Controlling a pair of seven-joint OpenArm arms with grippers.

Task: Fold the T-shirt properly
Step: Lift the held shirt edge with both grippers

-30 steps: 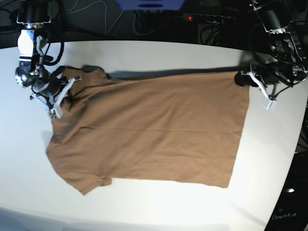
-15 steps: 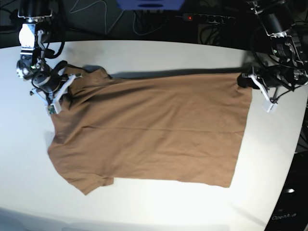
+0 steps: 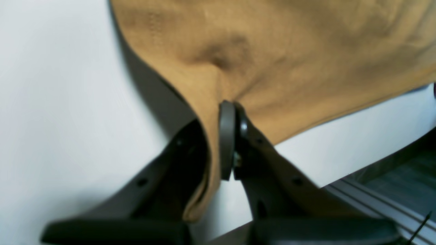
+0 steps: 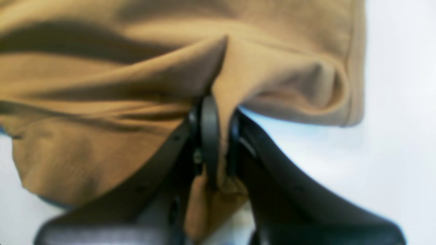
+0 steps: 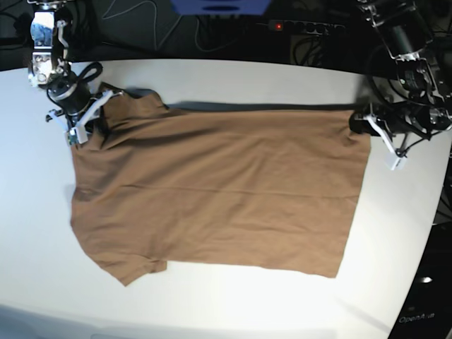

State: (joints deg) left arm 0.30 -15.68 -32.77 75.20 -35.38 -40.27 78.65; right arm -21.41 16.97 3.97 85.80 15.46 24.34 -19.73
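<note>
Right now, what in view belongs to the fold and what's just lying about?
In the job:
T-shirt
left gripper, fingers shut on the hem corner
right gripper, shut on the shoulder edge

Lying about:
power strip
cables

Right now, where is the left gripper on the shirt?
In the base view the left gripper is at the right, clamped on the T-shirt at its far hem corner, near the table edge.

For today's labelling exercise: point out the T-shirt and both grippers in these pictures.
T-shirt (image 5: 219,191), base view, middle of the flat cloth.
Left gripper (image 3: 229,112), left wrist view, fingertips pinching the cloth.
Right gripper (image 4: 218,109), right wrist view, fingertips pinching the cloth.
</note>
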